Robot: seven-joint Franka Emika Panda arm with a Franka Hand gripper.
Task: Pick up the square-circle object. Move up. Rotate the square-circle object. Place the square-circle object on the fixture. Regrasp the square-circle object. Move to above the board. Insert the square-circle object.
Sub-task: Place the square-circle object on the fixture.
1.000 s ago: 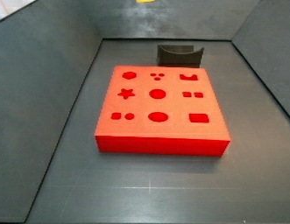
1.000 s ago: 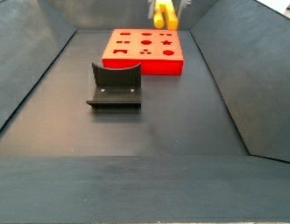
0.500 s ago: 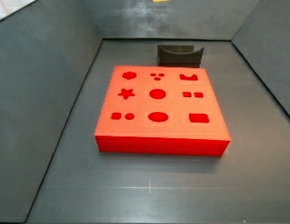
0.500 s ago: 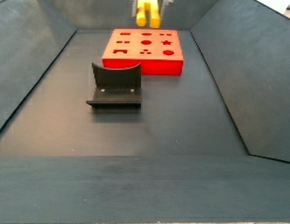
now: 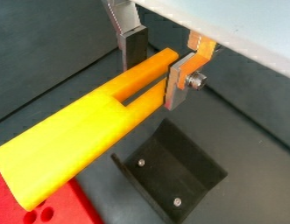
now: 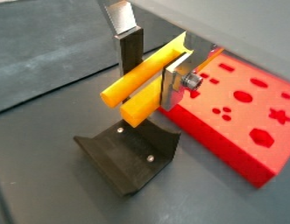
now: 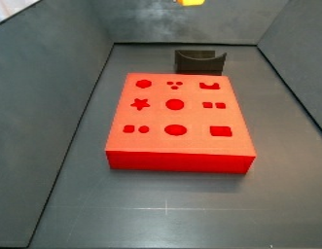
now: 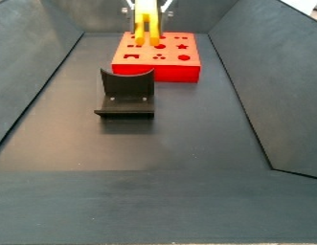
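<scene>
My gripper [image 5: 159, 66] is shut on the square-circle object [image 5: 82, 131], a long yellow-orange peg with two prongs, gripped near its pronged end. In both wrist views the peg [image 6: 137, 86] hangs in the air above the dark fixture [image 6: 130, 157] with its U-shaped notch. The red board [image 6: 246, 109] lies beside the fixture. A side view shows the peg [image 8: 146, 26] high at the back, over the board [image 8: 158, 55] and beyond the fixture [image 8: 126, 93]. In a side view only a yellow tip [image 7: 190, 3] shows at the frame's upper edge, above the fixture [image 7: 199, 61].
The board [image 7: 176, 122] and fixture stand on a dark grey floor enclosed by sloping grey walls [image 8: 269, 86]. The board's top carries star, circle, oval and square cut-outs.
The gripper with the peg has drifted sideways across the back of the bin, from over the board's edge towards the fixture's side, and sits slightly lower.
</scene>
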